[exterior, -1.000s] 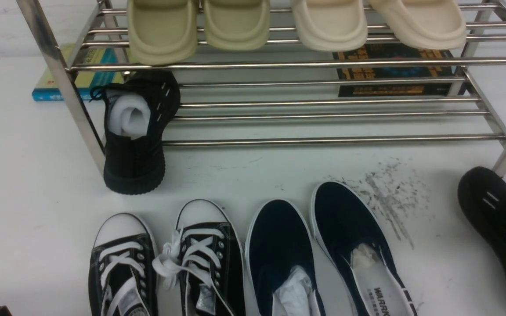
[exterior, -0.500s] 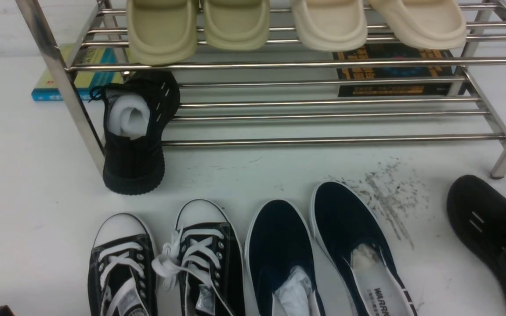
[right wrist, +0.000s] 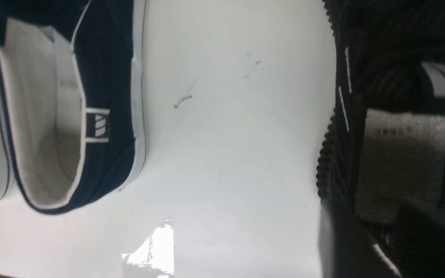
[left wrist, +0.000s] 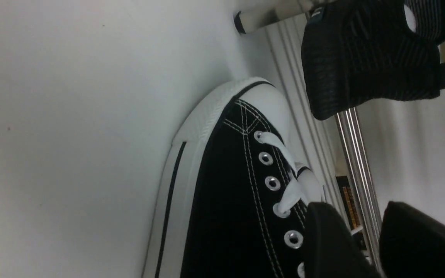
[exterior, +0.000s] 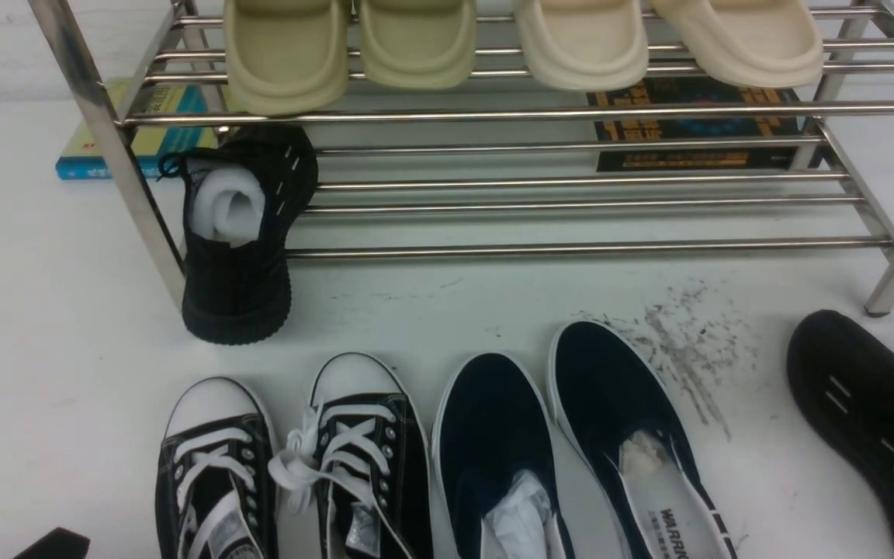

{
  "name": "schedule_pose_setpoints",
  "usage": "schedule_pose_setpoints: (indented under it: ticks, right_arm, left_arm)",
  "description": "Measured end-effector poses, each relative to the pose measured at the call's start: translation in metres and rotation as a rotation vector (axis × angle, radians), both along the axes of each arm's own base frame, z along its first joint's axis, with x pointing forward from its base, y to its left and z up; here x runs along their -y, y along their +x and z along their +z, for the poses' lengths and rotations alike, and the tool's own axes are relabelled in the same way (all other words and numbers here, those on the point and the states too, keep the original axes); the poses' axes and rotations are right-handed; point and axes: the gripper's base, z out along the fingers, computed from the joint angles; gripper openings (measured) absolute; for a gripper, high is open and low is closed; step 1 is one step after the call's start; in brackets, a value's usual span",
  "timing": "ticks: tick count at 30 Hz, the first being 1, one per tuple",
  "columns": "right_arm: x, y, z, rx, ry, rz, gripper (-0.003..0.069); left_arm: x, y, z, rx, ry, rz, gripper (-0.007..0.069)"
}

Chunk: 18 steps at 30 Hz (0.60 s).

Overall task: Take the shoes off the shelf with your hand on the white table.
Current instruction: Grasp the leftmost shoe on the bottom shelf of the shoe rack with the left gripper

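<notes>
One black mesh shoe [exterior: 237,241] with white foam stuffing sits at the left end of the steel shelf's [exterior: 571,250] lower tier. Its heel hangs out past the front bar, above the white table [exterior: 51,310]. It also shows in the left wrist view [left wrist: 365,58]. The other black mesh shoe [exterior: 870,419] lies on the table at the right edge. My right gripper [right wrist: 390,216] straddles that shoe's [right wrist: 400,96] collar wall, one finger outside, one over the opening. My left gripper [left wrist: 365,216] is open and empty, low beside the lace-up sneaker [left wrist: 238,200].
Black-and-white lace-up sneakers [exterior: 299,466] and navy slip-ons [exterior: 563,450] line the table's near side. Beige slippers [exterior: 524,43] sit on the top tier. Books [exterior: 695,124] lie behind the shelf. Grey scuff marks [exterior: 687,349] are at the right.
The right black shoe came down and leftward onto the table, then rolled flatter. The grey arm part at the right edge left the view. A black part of the left gripper shows more at the bottom left.
</notes>
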Motion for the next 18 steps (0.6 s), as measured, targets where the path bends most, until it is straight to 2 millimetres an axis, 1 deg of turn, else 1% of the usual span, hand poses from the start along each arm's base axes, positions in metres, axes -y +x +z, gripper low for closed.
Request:
schedule_pose_setpoints:
  ticks: [1, 2, 3, 4, 6, 7, 8, 9, 10, 12, 13, 14, 15, 16, 17, 18]
  right_arm:
    - [0.0, -0.003, 0.003, 0.011, 0.003, 0.001, 0.0095]
    - [-0.001, -0.006, 0.005, 0.019, 0.005, 0.001, 0.0055]
    - [-0.001, -0.009, 0.008, 0.029, 0.007, 0.003, 0.0014]
    - [-0.002, -0.012, 0.01, 0.037, 0.01, 0.004, -0.0006]
    - [-0.003, -0.017, 0.014, 0.058, 0.021, 0.004, -0.0013]
    - [-0.003, -0.017, 0.015, 0.06, 0.023, 0.004, -0.0013]
    - [-0.004, -0.02, 0.017, 0.068, 0.028, 0.005, -0.0013]
    - [-0.004, -0.021, 0.017, 0.071, 0.031, 0.005, -0.0013]
    - [-0.004, -0.021, 0.018, 0.071, 0.033, 0.005, -0.0013]
    - [-0.005, -0.022, 0.019, 0.078, 0.039, 0.005, -0.0013]
    - [-0.005, -0.022, 0.019, 0.078, 0.041, 0.005, -0.0013]
    - [-0.005, -0.022, 0.019, 0.078, 0.043, 0.005, -0.0012]
    - [-0.005, -0.022, 0.019, 0.078, 0.043, 0.005, -0.0011]
    - [-0.005, -0.022, 0.019, 0.078, 0.044, 0.005, -0.0012]
    - [-0.005, -0.022, 0.019, 0.078, 0.045, 0.005, -0.001]
    - [-0.005, -0.022, 0.019, 0.078, 0.045, 0.005, -0.001]
  left_arm:
    - [0.0, 0.0, 0.001, 0.005, 0.0, 0.0, 0.0213]
    - [0.0, 0.0, 0.004, 0.014, 0.006, -0.003, 0.0197]
    - [0.0, -0.001, 0.011, 0.03, 0.025, -0.012, 0.0171]
    - [0.001, -0.003, 0.022, 0.058, 0.052, -0.022, 0.0138]
    - [0.001, -0.008, 0.052, 0.127, 0.125, -0.042, 0.0062]
    - [0.002, -0.008, 0.054, 0.123, 0.134, -0.047, 0.0048]
    - [0.002, -0.011, 0.076, 0.131, 0.201, -0.067, 0.0017]
    - [0.002, -0.012, 0.088, 0.134, 0.232, -0.074, 0.0007]
    - [0.002, -0.01, 0.093, 0.113, 0.249, -0.082, 0.0004]
    - [0.003, -0.003, 0.124, -0.012, 0.369, -0.144, 0.0001]
    - [0.003, 0.004, 0.13, -0.095, 0.405, -0.178, 0.0001]
    - [0.003, 0.013, 0.141, -0.182, 0.473, -0.222, 0.0001]
    - [0.002, 0.02, 0.152, -0.225, 0.513, -0.25, 0.0001]
    - [0.002, 0.024, 0.152, -0.264, 0.527, -0.271, 0.0001]
    - [0.002, 0.042, 0.165, -0.361, 0.589, -0.334, 0.0001]
    - [0.002, 0.049, 0.172, -0.38, 0.621, -0.36, 0.0001]
